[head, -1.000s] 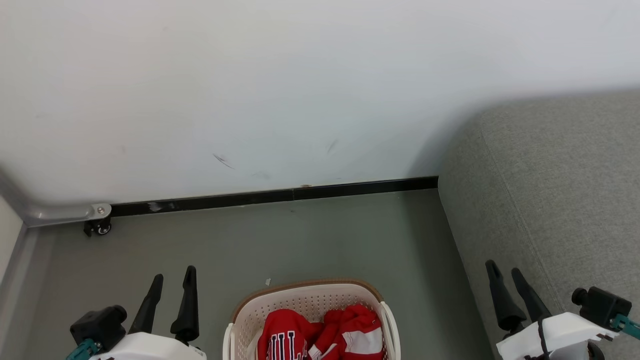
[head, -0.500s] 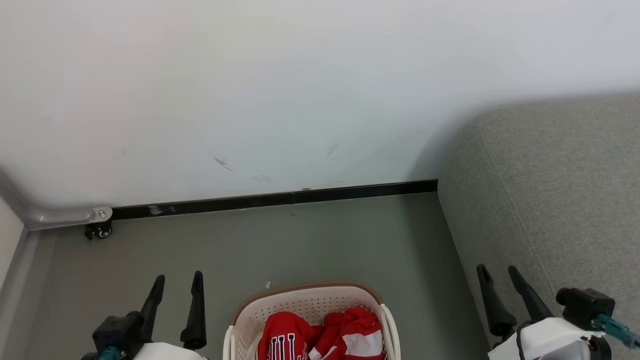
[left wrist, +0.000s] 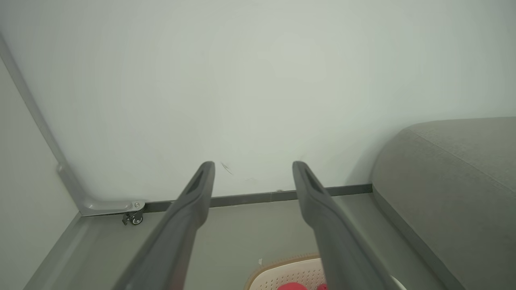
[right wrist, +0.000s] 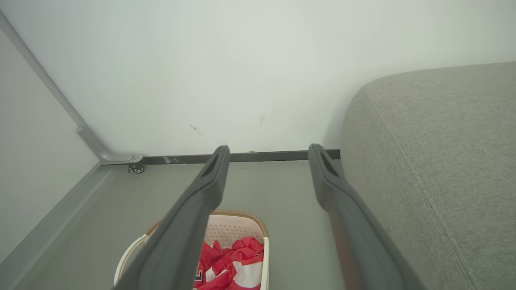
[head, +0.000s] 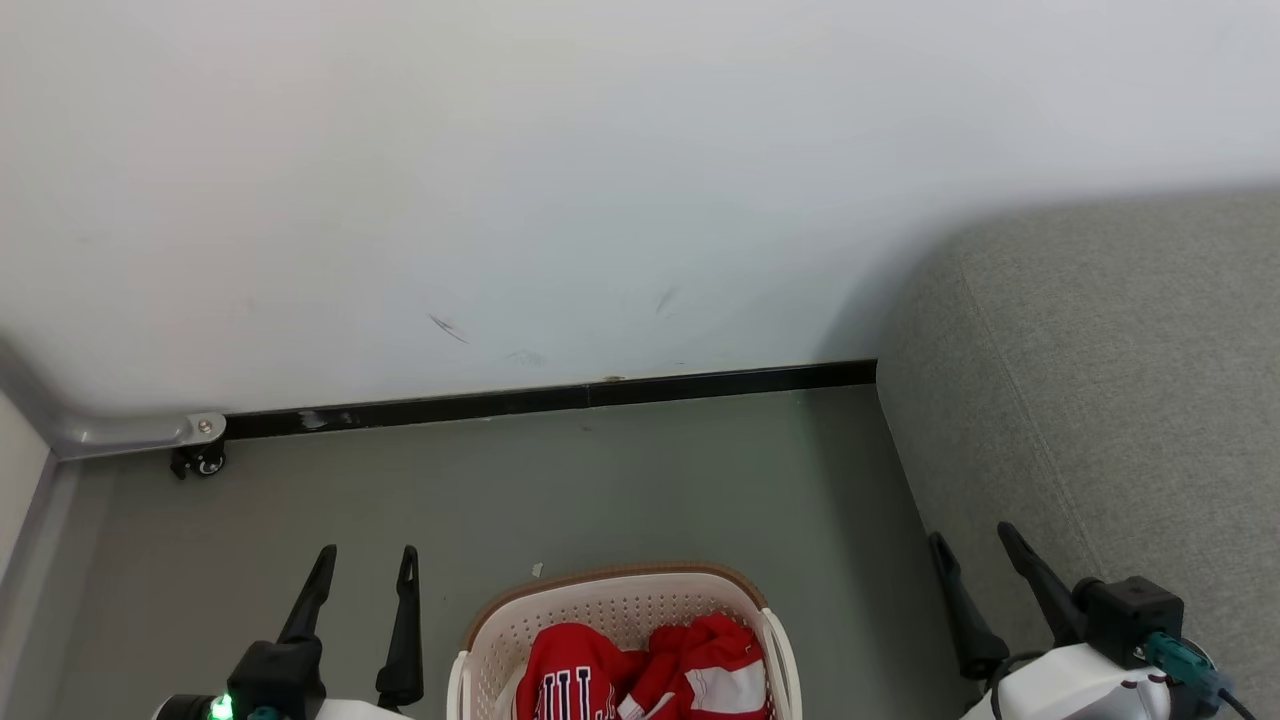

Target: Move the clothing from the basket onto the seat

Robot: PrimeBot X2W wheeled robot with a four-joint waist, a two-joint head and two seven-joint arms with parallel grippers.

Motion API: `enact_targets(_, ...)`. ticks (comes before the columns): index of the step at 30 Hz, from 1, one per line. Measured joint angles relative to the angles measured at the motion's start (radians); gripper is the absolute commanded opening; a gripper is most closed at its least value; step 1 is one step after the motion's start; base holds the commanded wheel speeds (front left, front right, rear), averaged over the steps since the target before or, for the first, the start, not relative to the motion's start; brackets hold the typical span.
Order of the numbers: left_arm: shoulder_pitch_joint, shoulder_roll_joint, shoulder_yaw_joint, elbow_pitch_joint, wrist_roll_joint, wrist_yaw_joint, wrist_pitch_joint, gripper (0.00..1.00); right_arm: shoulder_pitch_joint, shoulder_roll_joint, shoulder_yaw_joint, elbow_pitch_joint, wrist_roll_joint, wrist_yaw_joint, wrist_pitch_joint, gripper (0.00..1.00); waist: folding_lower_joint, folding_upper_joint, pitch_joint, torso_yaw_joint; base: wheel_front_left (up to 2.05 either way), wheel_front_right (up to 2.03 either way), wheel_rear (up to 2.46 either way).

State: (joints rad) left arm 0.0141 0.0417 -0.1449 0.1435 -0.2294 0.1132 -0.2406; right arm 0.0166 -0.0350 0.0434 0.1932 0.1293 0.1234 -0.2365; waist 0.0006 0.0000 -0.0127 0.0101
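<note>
we are at the start: the clothing (head: 640, 668) lies heaped in the basket (head: 612, 580) at bottom centre, the seat (head: 1100, 400) at right. our left gripper (head: 366, 552) and right gripper (head: 971, 533) flank it, fingers apart, empty. next, we judge, one must dip in and pinch fabric.
</note>
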Motion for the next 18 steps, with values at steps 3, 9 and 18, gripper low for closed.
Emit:
enact_targets(3, 0.000, 0.000, -0.002, 0.000, 0.040, 0.009, -0.008, 1.00, 0.000, -0.001, 0.002, -0.003, -0.035, 0.000, -0.011, 1.00, 0.0000, 0.0000, 0.000, 0.000, 0.00, 0.00, 0.00)
enact_targets(9, 0.000, 0.000, 0.003, 0.011, 0.040, 0.013, -0.009, 1.00, 0.000, -0.001, 0.002, -0.006, -0.039, 0.000, -0.012, 1.00, 0.0000, 0.0000, 0.002, -0.001, 0.00, 0.00, 0.00)
enact_targets(18, 0.000, 0.000, 0.009, 0.019, 0.038, 0.016, -0.009, 1.00, 0.000, -0.002, 0.001, -0.009, -0.038, 0.000, -0.012, 1.00, -0.0001, 0.0000, 0.005, 0.000, 0.00, 0.00, 0.00)
